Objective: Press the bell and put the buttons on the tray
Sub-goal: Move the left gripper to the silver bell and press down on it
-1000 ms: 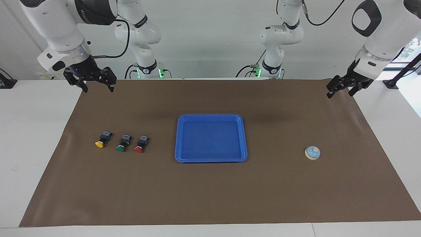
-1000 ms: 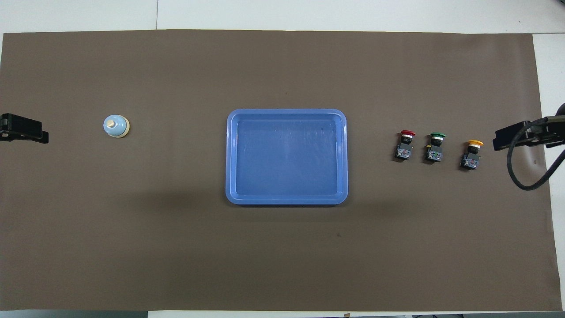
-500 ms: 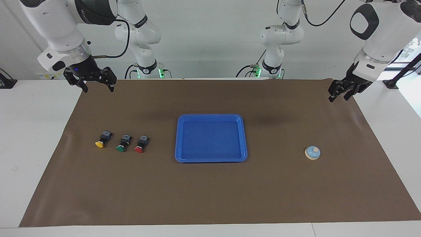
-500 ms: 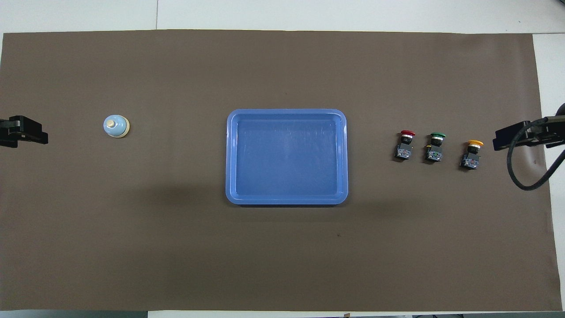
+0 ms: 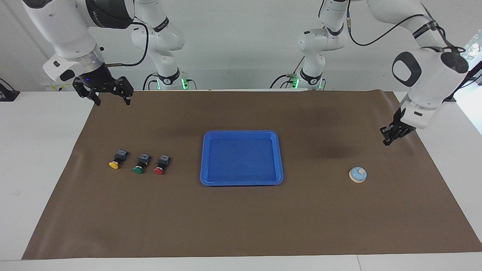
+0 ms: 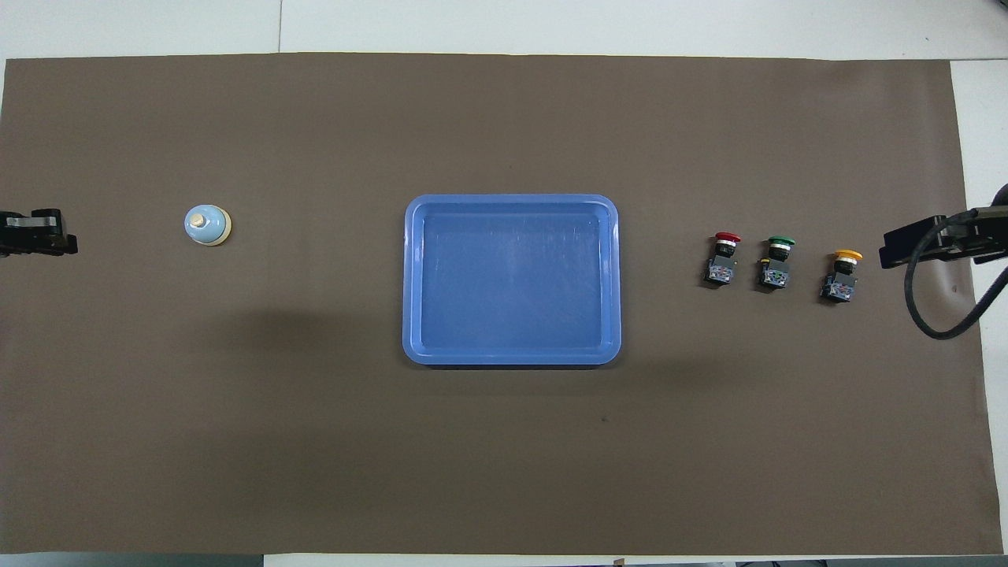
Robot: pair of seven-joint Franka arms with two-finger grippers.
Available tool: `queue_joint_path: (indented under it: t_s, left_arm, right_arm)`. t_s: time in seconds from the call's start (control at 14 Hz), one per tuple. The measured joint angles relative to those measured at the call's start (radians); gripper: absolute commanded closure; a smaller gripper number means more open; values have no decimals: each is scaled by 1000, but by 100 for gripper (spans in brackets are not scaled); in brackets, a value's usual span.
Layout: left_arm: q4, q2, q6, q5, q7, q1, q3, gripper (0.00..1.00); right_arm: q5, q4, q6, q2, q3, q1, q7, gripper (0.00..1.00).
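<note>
The light-blue bell (image 5: 357,175) stands on the brown mat toward the left arm's end of the table; it also shows in the overhead view (image 6: 208,226). The blue tray (image 5: 241,133) lies empty at the mat's middle (image 6: 512,199). The yellow button (image 5: 115,162), green button (image 5: 139,167) and red button (image 5: 160,168) lie in a row toward the right arm's end. My left gripper (image 5: 387,140) is shut and hangs low over the mat beside the bell, apart from it. My right gripper (image 5: 113,101) is open and empty, raised over the mat's edge, waiting.
The brown mat (image 5: 241,226) covers most of the white table. In the overhead view the buttons (image 6: 778,260) lie between the tray and the right gripper (image 6: 894,250). The left gripper (image 6: 47,235) shows at the mat's edge.
The left arm has swung down and toward the bell, and its fingers have closed together. The right arm, bell, tray and buttons have not moved.
</note>
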Motion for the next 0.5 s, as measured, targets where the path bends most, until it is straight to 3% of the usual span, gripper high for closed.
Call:
queue_joint_path:
  t_s: [0.21,0.5]
  left_arm:
    - [6,102,119,0,0,-10,-9,100]
    - [40,130,125,0,-7,-38,-12,100]
  right_arm:
    - [0,0,0,0,0,0,0,0]
    - [0,0,0,0,0,0,0,0]
